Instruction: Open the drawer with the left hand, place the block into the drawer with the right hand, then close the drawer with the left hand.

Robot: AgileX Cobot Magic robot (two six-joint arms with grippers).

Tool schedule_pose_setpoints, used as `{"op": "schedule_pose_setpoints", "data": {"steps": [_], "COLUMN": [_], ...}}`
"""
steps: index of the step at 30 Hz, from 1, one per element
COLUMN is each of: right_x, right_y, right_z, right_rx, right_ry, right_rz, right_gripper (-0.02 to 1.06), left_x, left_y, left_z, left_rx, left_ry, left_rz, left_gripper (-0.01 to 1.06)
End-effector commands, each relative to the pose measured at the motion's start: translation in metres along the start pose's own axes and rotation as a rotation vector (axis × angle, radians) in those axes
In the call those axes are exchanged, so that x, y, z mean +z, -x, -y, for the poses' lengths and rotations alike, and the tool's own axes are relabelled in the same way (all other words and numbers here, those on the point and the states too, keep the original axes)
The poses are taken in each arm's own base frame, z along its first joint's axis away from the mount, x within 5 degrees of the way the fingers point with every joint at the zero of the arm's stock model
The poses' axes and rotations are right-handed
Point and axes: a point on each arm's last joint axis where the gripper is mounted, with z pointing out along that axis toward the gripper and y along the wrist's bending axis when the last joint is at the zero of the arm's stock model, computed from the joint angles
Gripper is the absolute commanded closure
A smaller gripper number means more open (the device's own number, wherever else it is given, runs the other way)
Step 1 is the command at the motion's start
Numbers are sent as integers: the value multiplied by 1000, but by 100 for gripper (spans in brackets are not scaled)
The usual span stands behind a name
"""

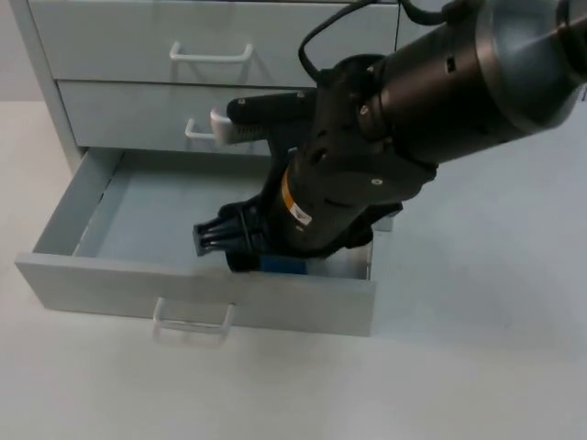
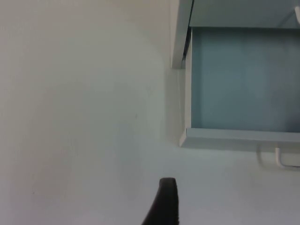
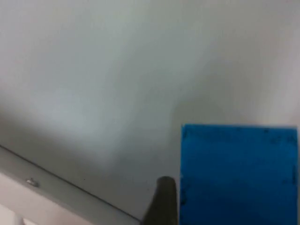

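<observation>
The grey cabinet's bottom drawer (image 1: pixel 275 307) stands pulled out, its pale blue floor (image 2: pixel 243 79) bare on the left side. My right gripper (image 1: pixel 261 257) reaches down into the drawer's right front part, opening to let go of the blue block (image 1: pixel 282 266). In the right wrist view the blue block (image 3: pixel 236 173) lies tight against a black fingertip (image 3: pixel 161 201), just above the drawer floor. My left gripper's fingertip (image 2: pixel 164 204) hovers over the white table to the left of the drawer, where that arm waits.
Two shut drawers with white handles (image 1: pixel 211 53) sit above the open one. The open drawer's clear handle (image 1: pixel 191 321) juts toward the table's front. White table (image 1: pixel 477 367) lies to the right and in front of the cabinet.
</observation>
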Motion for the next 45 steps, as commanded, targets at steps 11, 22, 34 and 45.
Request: {"op": "schedule_pose_setpoints", "data": {"steps": [11, 22, 34, 45], "right_x": [-90, -135, -138, -139], "right_y": [31, 13, -1, -27], "right_z": [-11, -31, -23, 27], "right_rx": [-32, -191, -350, -278], "right_ry": [5, 56, 24, 74], "right_rz": [95, -29, -204, -290], "right_gripper": [32, 32, 32, 32], "left_x": [0, 0, 0, 0], "left_y": [0, 0, -1, -1], "left_z": [1, 1, 1, 1], "left_rx": [2, 4, 13, 14], "left_ry": [-5, -5, -6, -8], "left_rz": [10, 10, -1, -3], "left_gripper": [31, 31, 31, 31]}}
